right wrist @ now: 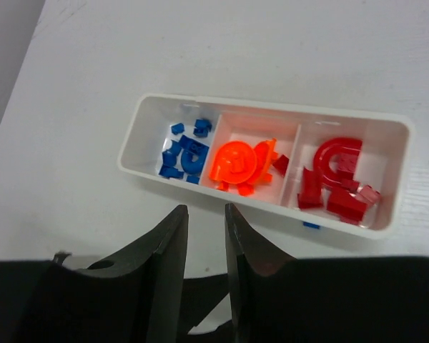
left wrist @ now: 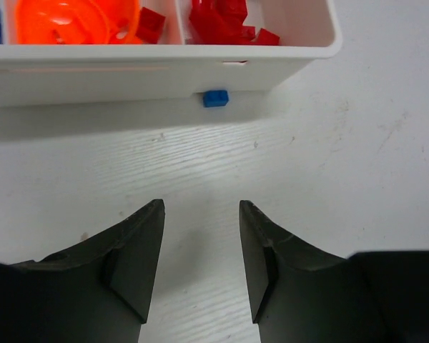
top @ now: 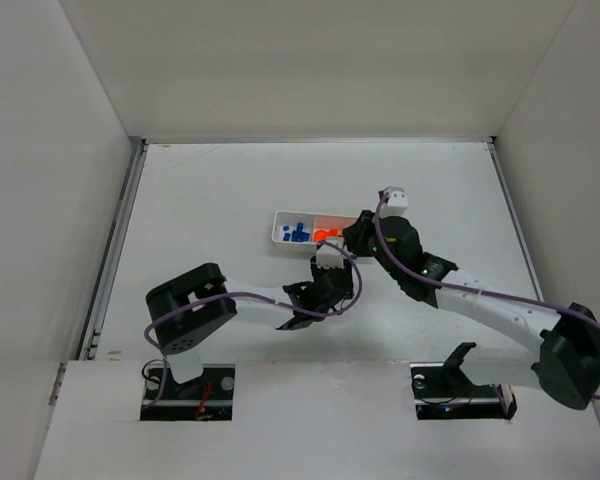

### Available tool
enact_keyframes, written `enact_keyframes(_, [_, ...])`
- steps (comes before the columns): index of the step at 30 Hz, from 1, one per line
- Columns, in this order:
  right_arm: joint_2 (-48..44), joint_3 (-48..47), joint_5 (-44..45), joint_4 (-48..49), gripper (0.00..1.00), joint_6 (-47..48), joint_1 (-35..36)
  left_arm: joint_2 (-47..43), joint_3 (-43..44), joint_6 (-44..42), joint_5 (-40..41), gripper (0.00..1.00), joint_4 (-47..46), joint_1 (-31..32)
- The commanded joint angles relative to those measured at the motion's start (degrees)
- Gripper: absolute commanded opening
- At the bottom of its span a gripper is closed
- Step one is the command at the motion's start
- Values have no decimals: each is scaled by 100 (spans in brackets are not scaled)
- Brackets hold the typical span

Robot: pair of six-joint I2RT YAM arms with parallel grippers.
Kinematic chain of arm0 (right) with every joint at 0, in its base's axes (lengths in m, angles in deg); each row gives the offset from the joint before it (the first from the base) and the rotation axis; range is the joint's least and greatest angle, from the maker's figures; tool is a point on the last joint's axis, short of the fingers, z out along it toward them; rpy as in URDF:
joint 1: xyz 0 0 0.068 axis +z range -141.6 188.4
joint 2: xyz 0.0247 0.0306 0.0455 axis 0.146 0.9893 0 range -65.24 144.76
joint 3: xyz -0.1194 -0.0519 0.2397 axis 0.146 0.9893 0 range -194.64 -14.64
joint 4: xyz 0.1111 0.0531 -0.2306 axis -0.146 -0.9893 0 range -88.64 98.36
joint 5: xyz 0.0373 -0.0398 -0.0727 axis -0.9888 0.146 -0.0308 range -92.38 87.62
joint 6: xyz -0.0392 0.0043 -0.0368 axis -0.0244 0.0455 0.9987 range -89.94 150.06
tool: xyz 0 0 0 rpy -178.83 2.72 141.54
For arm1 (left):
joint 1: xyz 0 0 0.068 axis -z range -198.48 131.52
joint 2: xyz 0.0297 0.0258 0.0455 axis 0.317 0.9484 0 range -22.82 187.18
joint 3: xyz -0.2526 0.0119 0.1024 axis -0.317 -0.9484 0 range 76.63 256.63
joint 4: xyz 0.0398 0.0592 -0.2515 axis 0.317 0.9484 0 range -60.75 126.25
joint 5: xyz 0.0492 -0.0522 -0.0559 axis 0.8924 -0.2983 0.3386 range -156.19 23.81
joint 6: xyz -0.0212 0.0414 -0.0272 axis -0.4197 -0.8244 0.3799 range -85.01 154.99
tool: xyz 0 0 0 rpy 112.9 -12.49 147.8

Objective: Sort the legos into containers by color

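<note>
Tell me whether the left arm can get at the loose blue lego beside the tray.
Probably yes: the left gripper is open, and the blue lego lies straight ahead across bare table. The tray wall right behind it may crowd the fingers.

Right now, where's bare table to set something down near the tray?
Bare table lies between the tray and the back wall, and from the tray's left end to the left wall. Crowded: the tray's near side, where the left arm and right arm meet and a loose blue lego lies beside its wall.
</note>
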Motion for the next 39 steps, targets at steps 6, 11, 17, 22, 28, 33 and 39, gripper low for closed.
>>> enact_keyframes(6, [-1147,887,-260,512,35,33,-485,1135,1174,-225,769,43,69,62])
enact_keyframes(11, [-1376,1133,-454,661,36,15,-574,1575,1720,-208,1244,42,456,71])
enact_keyframes(17, [-1526,1353,-472,819,36,-46,-670,1971,2133,-138,1350,40,597,-78])
enact_keyframes(22, [-1535,1432,-516,890,36,-73,-723,2243,2327,-85,1359,37,606,-175])
enact_keyframes(28, [-1491,1476,-525,951,36,-82,-723,2410,2485,-129,1342,33,606,-236])
enact_keyframes(33, [-1535,1511,-525,951,36,-90,-723,2498,2581,-199,1315,27,606,-254])
enact_keyframes(39, [-1623,1591,-525,951,36,-90,-785,2516,2538,-261,1289,16,606,-210])
